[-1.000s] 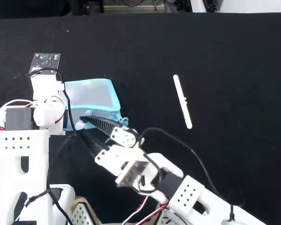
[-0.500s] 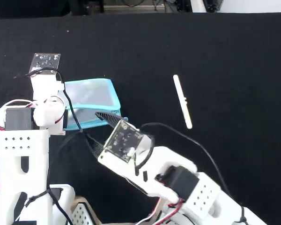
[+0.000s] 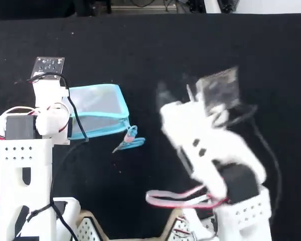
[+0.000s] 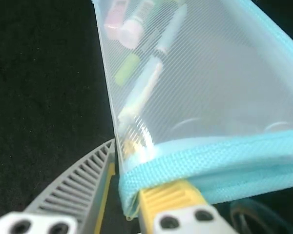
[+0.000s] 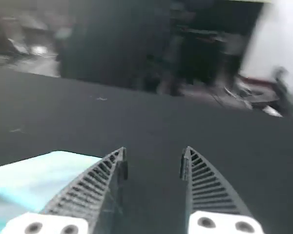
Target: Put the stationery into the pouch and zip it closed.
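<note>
1. The right arm (image 3: 210,145) has swung up and off to the right. A second ago it was bent low over the near corner of the pouch (image 3: 98,105), and now it is well apart from it.
2. The right pincer (image 5: 154,156) is spread, nothing between its two ribbed fingers, and hangs above the black desk (image 3: 251,50).
3. The zip pull (image 3: 130,138) was under that pincer before – it is now free at the pouch's near right corner.
4. The left arm (image 3: 20,150) has not moved. The left pincer (image 4: 132,195) is pressed together on the pouch's blue-edged corner.
5. The pouch is held up by one corner over the desk, left of centre, where it was.
6. Count – two arms, two pincers, one pouch, one zip pull.
7. Stationery (image 4: 136,92) shows through the pouch's clear ribbed side: at least four pieces, pink, green and pale. The exact number cannot be told.
</note>
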You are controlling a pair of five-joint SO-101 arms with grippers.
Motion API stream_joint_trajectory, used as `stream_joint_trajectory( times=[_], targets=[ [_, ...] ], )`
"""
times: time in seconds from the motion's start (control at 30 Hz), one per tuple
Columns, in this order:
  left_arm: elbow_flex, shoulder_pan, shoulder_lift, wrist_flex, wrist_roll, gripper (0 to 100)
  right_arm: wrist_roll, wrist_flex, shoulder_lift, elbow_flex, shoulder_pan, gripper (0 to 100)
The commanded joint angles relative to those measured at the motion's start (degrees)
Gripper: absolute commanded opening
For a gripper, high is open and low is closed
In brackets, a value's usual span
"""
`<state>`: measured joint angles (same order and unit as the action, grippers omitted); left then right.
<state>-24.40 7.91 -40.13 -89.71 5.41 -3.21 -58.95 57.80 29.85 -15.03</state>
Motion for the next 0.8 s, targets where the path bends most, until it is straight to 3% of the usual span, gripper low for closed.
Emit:
stream_joint_trajectory(
  times=[0.0, 0.17, 0.47, 0.77],
  targets=[
    [-1.5, -0.6, 0.5, 0.0, -0.4, 3, -0.6, -3.7, -11.9, -10.0, 4.7, 18.0],
    [-1.5, -0.6, 0.4, 0.0, -0.4, 3, -0.2, -7.6, -33.2, -21.2, 5.5, 18.0],
    [-1.6, -0.7, 0.4, 0.0, -0.4, 3, -0.1, -14.6, -70.5, -50.0, 13.9, 18.2],
    [-1.6, -0.7, 0.4, 0.0, -0.4, 3, 7.6, -33.6, -97.5, -85.7, 14.0, 18.1]
  ],
)
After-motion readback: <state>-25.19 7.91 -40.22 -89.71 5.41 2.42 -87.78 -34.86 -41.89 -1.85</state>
